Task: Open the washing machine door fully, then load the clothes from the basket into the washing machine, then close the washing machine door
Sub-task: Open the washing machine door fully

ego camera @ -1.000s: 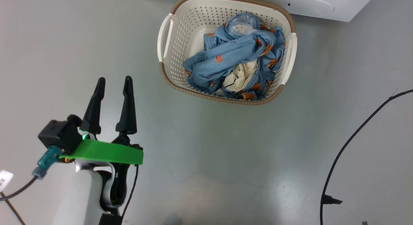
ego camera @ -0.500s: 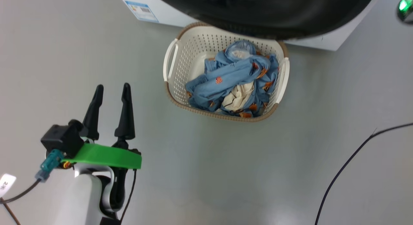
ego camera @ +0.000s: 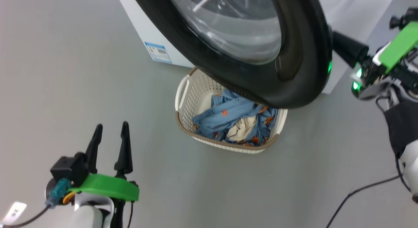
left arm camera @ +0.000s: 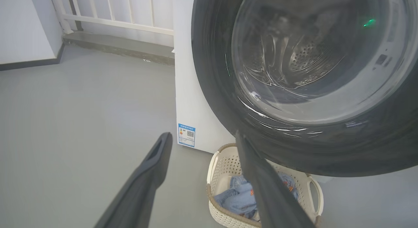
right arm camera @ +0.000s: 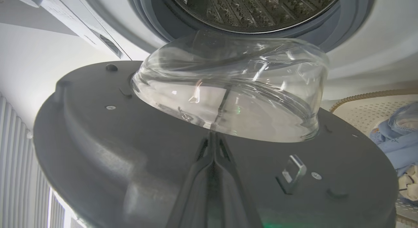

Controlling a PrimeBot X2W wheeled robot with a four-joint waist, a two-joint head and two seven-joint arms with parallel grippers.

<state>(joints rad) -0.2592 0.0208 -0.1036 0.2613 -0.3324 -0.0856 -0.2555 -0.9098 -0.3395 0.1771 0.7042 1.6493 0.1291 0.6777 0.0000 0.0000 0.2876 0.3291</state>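
The washing machine door (ego camera: 303, 58) hangs over the basket (ego camera: 225, 145), hiding part of the clothes (ego camera: 222, 120). Left tool (ego camera: 111, 128) wide and empty; right tool (right arm camera: 214, 139) pinched together behind the door.

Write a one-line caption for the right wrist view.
Right gripper, jaws shut, points at the inner face of the open washing machine door, steel drum beyond; basket of clothes at right.
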